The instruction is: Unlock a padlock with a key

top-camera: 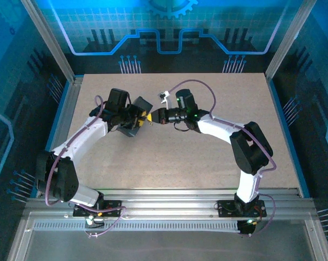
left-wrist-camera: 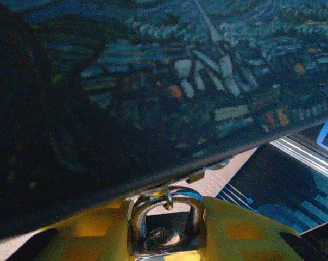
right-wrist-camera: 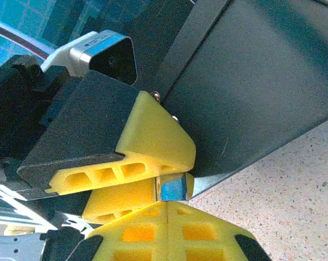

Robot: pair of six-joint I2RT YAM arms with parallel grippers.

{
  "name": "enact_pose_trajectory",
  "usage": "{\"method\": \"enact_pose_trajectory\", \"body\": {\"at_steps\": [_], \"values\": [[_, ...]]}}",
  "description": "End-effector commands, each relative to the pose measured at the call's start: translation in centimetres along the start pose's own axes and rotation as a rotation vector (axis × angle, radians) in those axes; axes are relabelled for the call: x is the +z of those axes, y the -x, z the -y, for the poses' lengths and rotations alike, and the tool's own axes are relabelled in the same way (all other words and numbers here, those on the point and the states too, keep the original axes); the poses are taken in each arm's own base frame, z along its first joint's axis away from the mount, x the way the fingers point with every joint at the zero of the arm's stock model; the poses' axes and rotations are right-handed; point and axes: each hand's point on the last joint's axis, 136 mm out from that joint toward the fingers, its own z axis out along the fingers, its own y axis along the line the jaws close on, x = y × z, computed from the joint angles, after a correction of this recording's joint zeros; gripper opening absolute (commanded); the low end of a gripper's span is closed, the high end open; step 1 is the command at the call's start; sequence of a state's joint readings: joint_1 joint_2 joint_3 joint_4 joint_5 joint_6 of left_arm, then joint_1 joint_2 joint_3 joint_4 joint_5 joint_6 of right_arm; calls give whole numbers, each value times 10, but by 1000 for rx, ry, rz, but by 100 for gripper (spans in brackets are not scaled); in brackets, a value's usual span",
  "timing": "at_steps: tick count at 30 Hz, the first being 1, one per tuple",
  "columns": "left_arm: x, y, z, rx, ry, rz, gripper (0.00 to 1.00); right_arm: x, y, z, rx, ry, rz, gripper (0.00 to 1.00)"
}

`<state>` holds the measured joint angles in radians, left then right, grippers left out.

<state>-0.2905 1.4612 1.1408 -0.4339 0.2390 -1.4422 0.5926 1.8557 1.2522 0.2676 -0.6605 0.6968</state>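
Silvery-grey metal padlock (left-wrist-camera: 163, 239), small, with a thin curved shackle: partly visible in the left wrist view. The shackle passes through a small ring (left-wrist-camera: 168, 202) at the lower edge of the dark blue swirl-patterned rectangular tin box (left-wrist-camera: 207, 81). The lock body is cut off by the bottom edge of the view and sunk between two yellow fingers (left-wrist-camera: 245, 234). The keyhole is hidden. The left part of the tin box lies in deep shadow, and its pattern is hard to read there.

Top view: both arms meet over the tan board table (top-camera: 207, 174), left of centre. The padlock is too small to make out from above. The tin box appears as a dark block against the left gripper (top-camera: 144, 116).

State of the left gripper: jaws partly closed and clamped on the padlock body, one finger on each side.

State of the right gripper (right-wrist-camera: 168, 215): jaws fully closed, the two yellow pads meeting along a straight seam. Its tips stand just beside the fingers of the left gripper, at a small silvery-blue metal face (right-wrist-camera: 172, 188) wedged between them. Contact with that face cannot be confirmed. Whether the thin dark metal key sits between the closed pads cannot be told.
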Motion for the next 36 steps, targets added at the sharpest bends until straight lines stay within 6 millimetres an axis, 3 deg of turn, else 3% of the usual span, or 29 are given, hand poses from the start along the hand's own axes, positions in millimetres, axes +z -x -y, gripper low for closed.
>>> {"method": "enact_pose_trajectory", "body": {"at_steps": [1, 6, 12, 23, 36], "values": [[-8, -28, 14, 39, -59, -106, 0, 16, 14, -39, -113, 90, 57, 0], [-10, -22, 10, 11, -56, -83, 0, 19, 8, -37, -109, 81, 36, 0], [-14, -13, 13, -15, -76, -65, 0, 11, 3, -22, -75, 37, 27, 18], [-19, -7, 18, -51, -103, -57, 0, -1, 10, -20, -62, 15, 57, 33], [-24, -1, 15, -64, -110, -38, 0, -21, 12, -12, -38, -22, 91, 39]]}}
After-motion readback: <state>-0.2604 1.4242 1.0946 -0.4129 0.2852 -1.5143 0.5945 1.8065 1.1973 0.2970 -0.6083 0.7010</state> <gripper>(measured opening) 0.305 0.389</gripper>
